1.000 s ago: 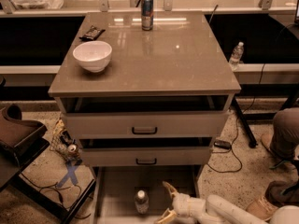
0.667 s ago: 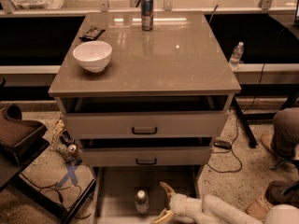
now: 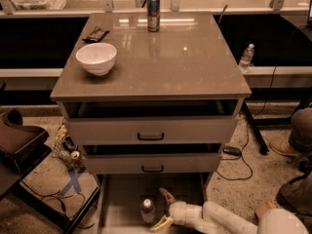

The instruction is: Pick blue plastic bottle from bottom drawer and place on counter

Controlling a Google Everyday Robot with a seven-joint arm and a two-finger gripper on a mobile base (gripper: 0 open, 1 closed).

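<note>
The blue plastic bottle (image 3: 147, 211), small and clear with a white cap, stands upright on the grey floor of the pulled-out bottom drawer (image 3: 122, 199). My gripper (image 3: 161, 209) reaches in from the lower right on a white arm. It is open, with one pale finger above and one below, just right of the bottle and not closed on it. The counter (image 3: 156, 57) is the glossy grey-brown top of the cabinet, above.
A white bowl (image 3: 96, 58), a dark snack packet (image 3: 95, 33) and a blue-and-silver can (image 3: 153, 13) sit on the counter. Another small bottle (image 3: 246, 56) stands on the ledge at right. A chair (image 3: 19, 145), cables and clutter lie on the floor left. A person's legs are at right.
My gripper has shifted a little to the left, closer to the bottle. The bottle has not moved.
</note>
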